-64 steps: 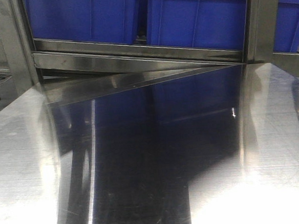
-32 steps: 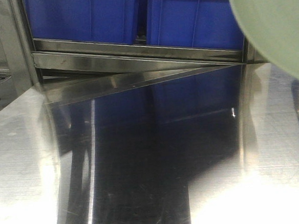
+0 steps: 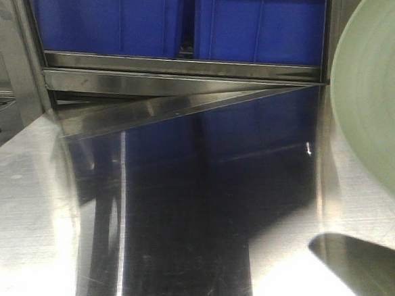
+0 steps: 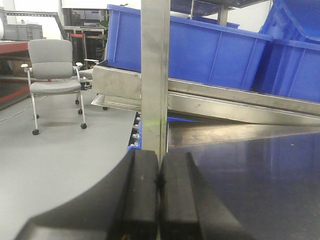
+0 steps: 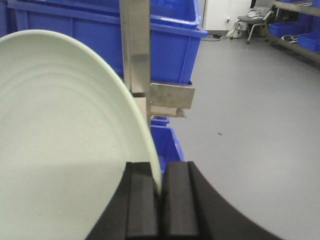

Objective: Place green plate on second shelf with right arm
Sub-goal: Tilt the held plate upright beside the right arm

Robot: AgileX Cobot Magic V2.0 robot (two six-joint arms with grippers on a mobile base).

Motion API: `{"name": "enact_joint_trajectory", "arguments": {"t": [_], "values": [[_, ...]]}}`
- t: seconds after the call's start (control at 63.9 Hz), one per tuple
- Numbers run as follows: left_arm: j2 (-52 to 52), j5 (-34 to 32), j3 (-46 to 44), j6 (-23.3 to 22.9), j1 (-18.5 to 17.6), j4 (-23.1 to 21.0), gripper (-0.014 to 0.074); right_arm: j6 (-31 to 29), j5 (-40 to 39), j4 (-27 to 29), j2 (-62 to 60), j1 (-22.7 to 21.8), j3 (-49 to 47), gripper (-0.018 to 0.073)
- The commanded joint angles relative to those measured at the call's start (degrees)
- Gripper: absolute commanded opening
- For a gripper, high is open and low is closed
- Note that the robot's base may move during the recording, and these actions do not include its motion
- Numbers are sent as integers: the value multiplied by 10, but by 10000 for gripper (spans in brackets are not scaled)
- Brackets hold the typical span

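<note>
In the right wrist view the right gripper (image 5: 160,172) is clamped on the rim of the green plate (image 5: 60,150), its black pads nearly together with only the thin edge between them. The plate stands on edge above the steel tabletop (image 3: 40,220), at its right side, throwing a shadow (image 3: 368,265). The left gripper (image 4: 159,167) has its pads pressed together on nothing. Beyond stand a steel post (image 5: 135,45) and blue bins (image 3: 256,22). Half a second ago the plate sat higher, in the front view's upper right corner.

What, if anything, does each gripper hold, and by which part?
The right gripper pinches the green plate by its rim; the left gripper is shut, holding nothing.
</note>
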Motion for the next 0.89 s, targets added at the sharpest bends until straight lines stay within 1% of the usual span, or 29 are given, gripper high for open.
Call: {"name": "enact_joint_trajectory", "arguments": {"t": [0.0,0.298,0.376,0.438,0.47,0.532,0.658,0.736,0.877], "values": [[-10,-48,24,-1,-3,-3,130,5,-81,10,2,-4,-11,55],[-10,-48,24,-1,-3,-3,130,5,-103,6,2,-4,-10,55],[-10,-48,24,-1,-3,-3,130,-8,-109,8,2,-4,-10,55],[-10,-48,24,-1,-3,-3,130,-30,-115,21,2,-4,-10,55],[-10,-48,24,-1,-3,-3,130,-51,-115,30,2,-4,-10,55],[-10,-48,24,-1,-3,-3,130,-89,-123,65,2,-4,-10,55],[-10,-48,24,-1,-3,-3,130,-152,-134,114,2,-4,-10,55],[-10,-48,24,-1,-3,-3,130,-170,-148,134,2,-4,-8,55],[-10,-48,24,-1,-3,-3,130,-172,-180,162,2,-4,7,55]]}}
